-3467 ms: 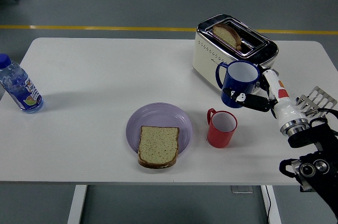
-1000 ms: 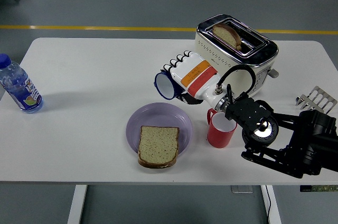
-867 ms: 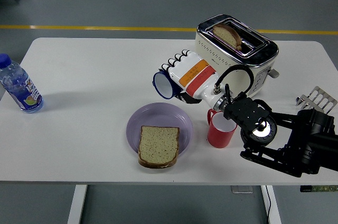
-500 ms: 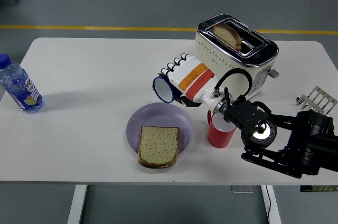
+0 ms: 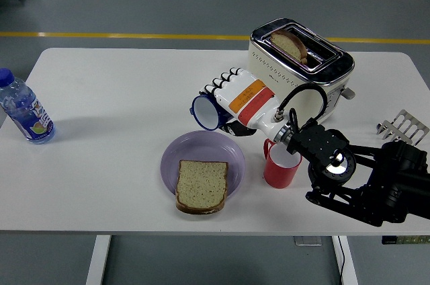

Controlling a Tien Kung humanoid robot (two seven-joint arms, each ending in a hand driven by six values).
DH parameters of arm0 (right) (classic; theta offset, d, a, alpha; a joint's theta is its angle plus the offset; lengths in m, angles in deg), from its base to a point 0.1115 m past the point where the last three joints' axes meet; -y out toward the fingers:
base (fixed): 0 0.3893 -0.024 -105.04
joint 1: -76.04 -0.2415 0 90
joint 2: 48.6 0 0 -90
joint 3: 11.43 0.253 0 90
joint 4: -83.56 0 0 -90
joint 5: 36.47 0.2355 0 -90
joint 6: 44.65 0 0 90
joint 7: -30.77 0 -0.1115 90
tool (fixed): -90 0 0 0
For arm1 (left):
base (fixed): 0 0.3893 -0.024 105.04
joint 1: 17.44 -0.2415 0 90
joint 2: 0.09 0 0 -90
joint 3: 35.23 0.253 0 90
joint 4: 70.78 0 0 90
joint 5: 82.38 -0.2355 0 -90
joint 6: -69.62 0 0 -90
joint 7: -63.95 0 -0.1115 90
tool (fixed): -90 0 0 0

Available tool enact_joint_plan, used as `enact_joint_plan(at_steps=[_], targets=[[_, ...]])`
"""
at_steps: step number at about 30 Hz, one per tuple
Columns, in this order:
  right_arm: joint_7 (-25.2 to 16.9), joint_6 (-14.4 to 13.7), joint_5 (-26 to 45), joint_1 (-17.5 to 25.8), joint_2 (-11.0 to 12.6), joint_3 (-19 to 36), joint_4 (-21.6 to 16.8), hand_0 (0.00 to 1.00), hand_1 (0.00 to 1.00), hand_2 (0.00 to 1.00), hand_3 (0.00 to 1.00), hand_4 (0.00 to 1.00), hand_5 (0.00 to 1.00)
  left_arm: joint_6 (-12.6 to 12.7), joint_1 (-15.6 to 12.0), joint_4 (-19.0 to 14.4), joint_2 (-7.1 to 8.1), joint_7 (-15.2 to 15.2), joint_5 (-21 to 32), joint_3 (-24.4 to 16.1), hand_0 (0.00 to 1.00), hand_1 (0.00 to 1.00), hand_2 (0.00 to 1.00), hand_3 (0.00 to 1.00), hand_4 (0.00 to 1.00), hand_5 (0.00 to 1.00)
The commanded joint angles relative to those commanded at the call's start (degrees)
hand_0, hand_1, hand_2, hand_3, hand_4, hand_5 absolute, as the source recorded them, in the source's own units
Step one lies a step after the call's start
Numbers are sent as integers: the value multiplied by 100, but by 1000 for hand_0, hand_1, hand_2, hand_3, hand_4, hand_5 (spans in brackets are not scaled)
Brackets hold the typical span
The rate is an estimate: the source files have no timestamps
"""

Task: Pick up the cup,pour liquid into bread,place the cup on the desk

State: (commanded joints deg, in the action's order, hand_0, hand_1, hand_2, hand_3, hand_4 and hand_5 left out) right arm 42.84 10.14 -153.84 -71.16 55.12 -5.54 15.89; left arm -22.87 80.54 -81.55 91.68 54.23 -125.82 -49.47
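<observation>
My right hand point(image 5: 232, 100) is shut on a blue cup point(image 5: 205, 111) with a white inside. It holds the cup tipped on its side, mouth facing left and down, above the far edge of a purple plate point(image 5: 213, 150). A slice of brown bread point(image 5: 201, 185) lies on the near part of the plate. No liquid shows in the frames. The black right arm point(image 5: 356, 177) reaches in from the lower right.
A red cup point(image 5: 280, 164) stands upright right of the plate, under my wrist. A chrome toaster point(image 5: 299, 62) with a bread slice in it stands behind. A water bottle point(image 5: 22, 111) stands at the left edge. A metal rack point(image 5: 402, 127) sits at the right edge.
The right hand carried the blue cup from in front of the toaster leftward over the plate and tipped it on its side. In the last second it shifted slightly left and tilted further.
</observation>
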Motion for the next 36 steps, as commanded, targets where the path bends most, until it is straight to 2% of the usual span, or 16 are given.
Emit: enact_joint_plan(at_steps=[1, 4, 7, 10, 17, 21, 22, 28, 31, 36], targets=[[-57, -3, 81, 18, 16, 29, -26, 414, 393, 526, 562, 670, 2, 0, 0, 0, 0, 0, 0, -1, 670, 740, 741, 640, 404, 998], [-566, 29, 794, 181, 151, 304, -278, 415, 394, 525, 560, 670, 2, 0, 0, 0, -1, -1, -11, -10, 671, 740, 741, 640, 405, 998], [-823, 34, 1344, 306, 235, 533, -441, 415, 394, 525, 560, 670, 2, -1, 0, -2, 1, 0, -23, -17, 671, 740, 741, 640, 405, 998], [-1069, 248, 2053, 559, 389, 1009, -756, 434, 394, 527, 561, 672, 2, -2, 0, -1, 1, -3, -21, -15, 671, 740, 741, 640, 404, 998], [-693, 753, 3364, 1234, 625, 2224, -1281, 434, 392, 528, 561, 666, 2, 0, -1, 0, 1, -3, -51, -63, 671, 740, 741, 640, 407, 998], [-231, 1193, 3709, 1771, 762, 3012, -1606, 434, 392, 528, 561, 666, 2, 6, 0, 1, -1, -3, -68, -86, 671, 740, 741, 640, 407, 998], [-99, 1386, 3903, 1980, 785, 3273, -1718, 434, 390, 531, 562, 652, 2, 9, -5, 2, -2, -3, -71, -86, 670, 740, 741, 640, 405, 998], [292, 1988, 4451, 2800, 819, 4498, -2161, 423, 392, 533, 563, 655, 2, 19, -12, 4, -9, 1, -99, -76, 670, 740, 741, 640, 405, 998], [342, 2078, 4710, 3191, 826, 5090, -2319, 423, 392, 533, 563, 655, 2, 20, -18, 3, -13, 0, -101, -80, 670, 740, 741, 640, 405, 998], [243, 2007, 4863, 3679, 809, 5747, -2401, 419, 390, 533, 565, 653, 2, 23, -22, 6, -14, 4, -118, -75, 670, 740, 741, 640, 405, 998]])
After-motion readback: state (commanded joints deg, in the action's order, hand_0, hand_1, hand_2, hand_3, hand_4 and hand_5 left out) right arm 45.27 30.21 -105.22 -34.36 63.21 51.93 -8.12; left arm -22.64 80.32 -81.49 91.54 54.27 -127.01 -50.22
